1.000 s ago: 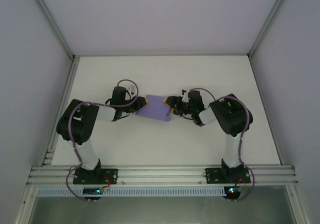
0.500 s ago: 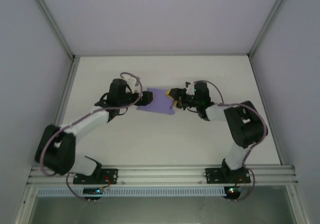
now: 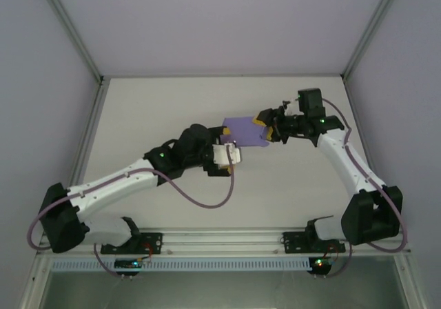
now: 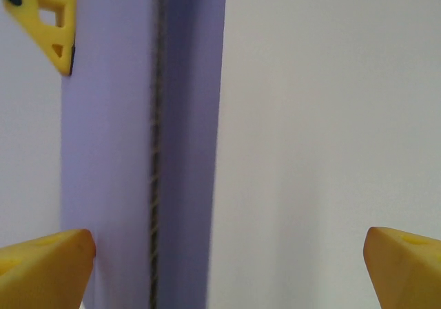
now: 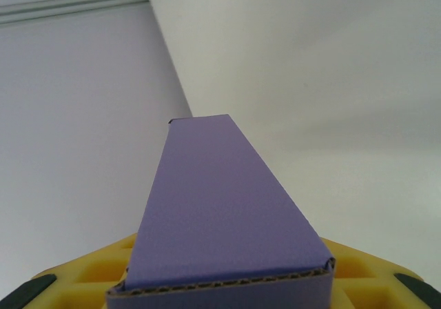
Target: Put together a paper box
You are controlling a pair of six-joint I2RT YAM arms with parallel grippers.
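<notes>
White and black, the left arm [image 3: 117,185] rises from its base at 7 o'clock of the table [image 3: 158,102] and reaches diagonally to the table's centre. Its wrist ends just at 7 o'clock of the paper box [image 3: 244,130]. The left jaws are spread wide and are not closed on the box. In the left wrist view the two yellow fingertips [image 4: 45,264] sit at the bottom corners, well apart, with box and bare table between them. The left-hand tip overlaps the box's edge there, but contact cannot be confirmed.

The paper box is lilac-purple, folded into a flat squarish form, and sits just off the table's centre toward 1 o'clock. The left wrist view shows it [image 4: 103,150] as an upright band with a dark corrugated seam along its length. The right wrist view shows its broad face [image 5: 213,212] running away from the lens, cut corrugated edge nearest. It is held clear of the table.

The right arm [image 3: 344,164] climbs from its base at 5 o'clock and bends inward toward 9 o'clock. The right jaws are pinching the box at its 3 o'clock edge, yellow fingers [image 3: 262,121] on either side of that edge. One finger lies on each side of the box in the right wrist view.
</notes>
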